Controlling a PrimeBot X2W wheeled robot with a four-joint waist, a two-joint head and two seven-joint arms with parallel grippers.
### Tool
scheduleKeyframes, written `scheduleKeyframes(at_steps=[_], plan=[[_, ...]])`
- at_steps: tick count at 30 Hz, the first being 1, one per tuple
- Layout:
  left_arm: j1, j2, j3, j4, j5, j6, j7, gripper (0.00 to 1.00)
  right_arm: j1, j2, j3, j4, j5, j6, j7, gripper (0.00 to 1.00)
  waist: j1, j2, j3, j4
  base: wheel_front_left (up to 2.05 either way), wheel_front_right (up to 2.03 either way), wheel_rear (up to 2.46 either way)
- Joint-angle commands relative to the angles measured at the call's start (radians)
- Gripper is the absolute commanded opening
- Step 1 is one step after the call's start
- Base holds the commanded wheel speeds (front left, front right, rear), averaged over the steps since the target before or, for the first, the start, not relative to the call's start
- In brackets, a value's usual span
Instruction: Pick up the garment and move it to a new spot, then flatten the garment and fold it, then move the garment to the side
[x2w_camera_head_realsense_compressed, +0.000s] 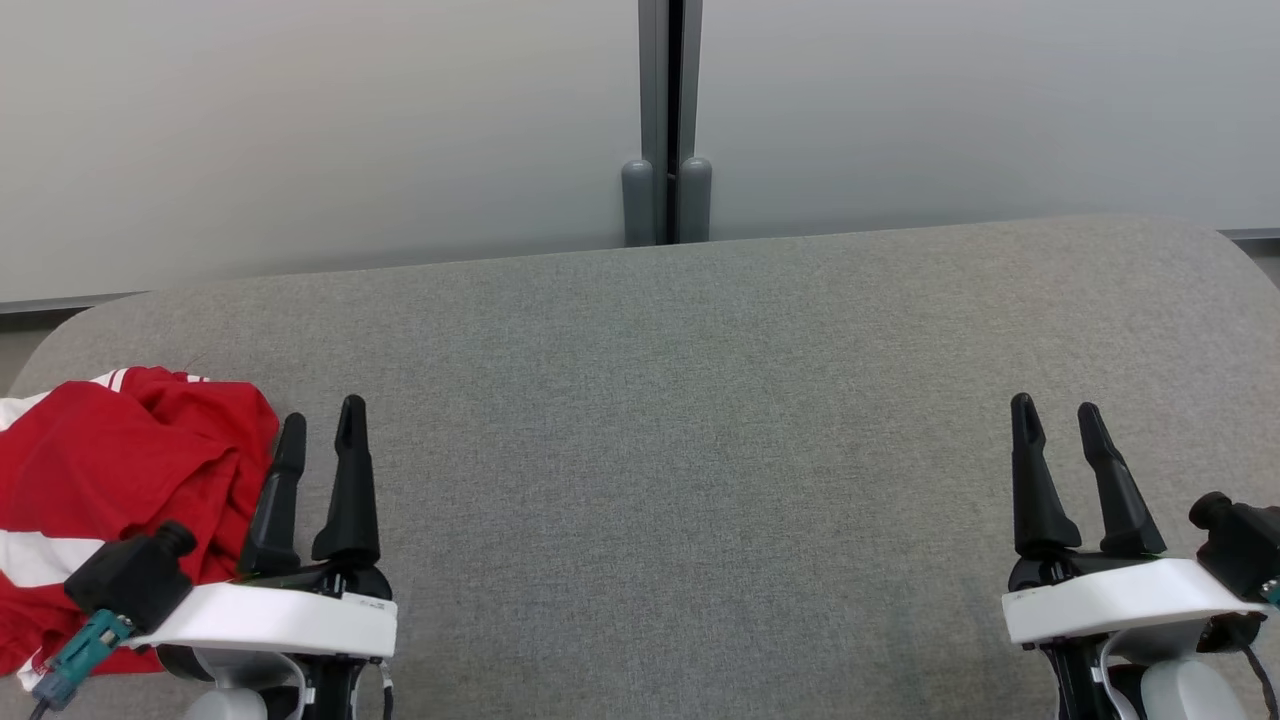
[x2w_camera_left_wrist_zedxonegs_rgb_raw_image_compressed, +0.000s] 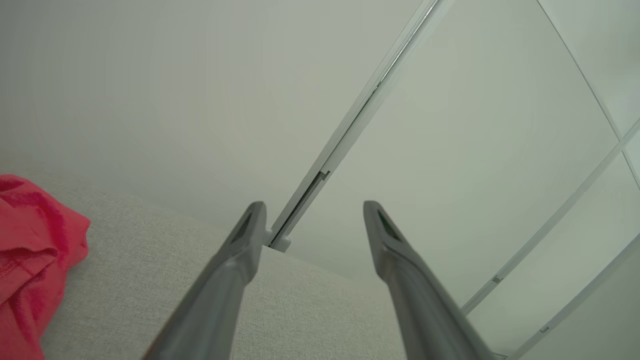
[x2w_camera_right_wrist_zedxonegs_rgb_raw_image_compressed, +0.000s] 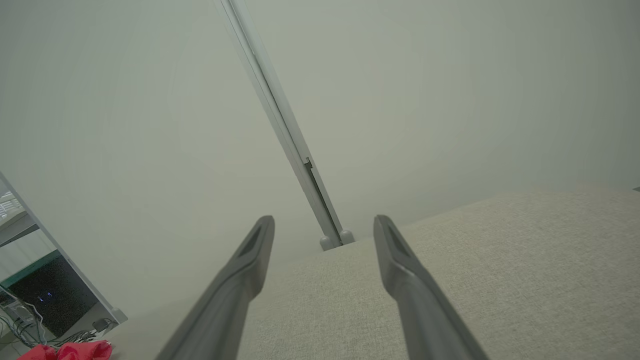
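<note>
The left gripper (x2w_camera_head_realsense_compressed: 322, 412) is sitting closest to the lens at the lower left, its two dark fingers standing apart with nothing between them. The right gripper (x2w_camera_head_realsense_compressed: 1055, 405) is resting at the lower right, likewise spread and empty.

The red garment (x2w_camera_head_realsense_compressed: 120, 450), white-striped, is lying crumpled at the near-left corner of the grey fabric-covered table (x2w_camera_head_realsense_compressed: 680, 450), running out past the left edge of the head view. It is lying just beside the left gripper, on its outer side. In the left wrist view a strip of bare table is showing between the cloth and the nearer finger, so no contact is being made. The right gripper is standing well apart from the garment, across the table.

Risks noted, as judgement:
- The heap is sitting near the table's rounded corner, so a sideways nudge from the left fingers is likely to push it over the edge rather than gather it.
- The cloth is lying in bunched folds. A shallow pinch is liable to take one layer only, leaving the rest dragging or slipping free during the move.
- The fingers are pointing past the garment, not at it, so closing from here is going to catch nothing.
</note>
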Motion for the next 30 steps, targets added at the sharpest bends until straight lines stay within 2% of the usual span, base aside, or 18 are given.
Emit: scheduleKeyframes(at_steps=[1,7,15,25,30], plan=[[-0.01,0.006,-0.012,-0.018,0.05,0.01,-0.009,1.0,-0.022,-0.007,0.0,-0.007,-0.041,0.004,-0.011,1.0,0.0,0.0,0.0,0.0,0.0,0.0,0.0],[-0.007,0.009,-0.067,-0.01,0.204,0.046,-0.025,1.0,-0.021,-0.007,-0.003,-0.001,-0.136,0.004,-0.028,1.0,0.0,0.0,0.001,-0.001,0.0,0.0,0.0],[-0.004,0.04,-0.131,0.028,0.328,0.102,-0.047,1.0,-0.024,-0.008,0.008,0.01,-0.236,0.004,-0.049,1.0,0.0,0.0,0.001,0.0,0.0,0.0,0.0],[-0.016,0.086,-0.211,0.056,0.43,0.182,-0.071,1.0,-0.02,-0.009,0.022,0.008,-0.347,0.004,-0.074,1.0,0.0,0.0,0.0,0.003,0.0,0.0,0.0],[-0.019,0.085,-0.226,0.061,0.44,0.21,-0.082,1.0,-0.018,-0.009,0.029,0.009,-0.354,0.004,-0.086,1.0,0.0,0.0,0.001,0.003,0.0,0.0,0.0]])
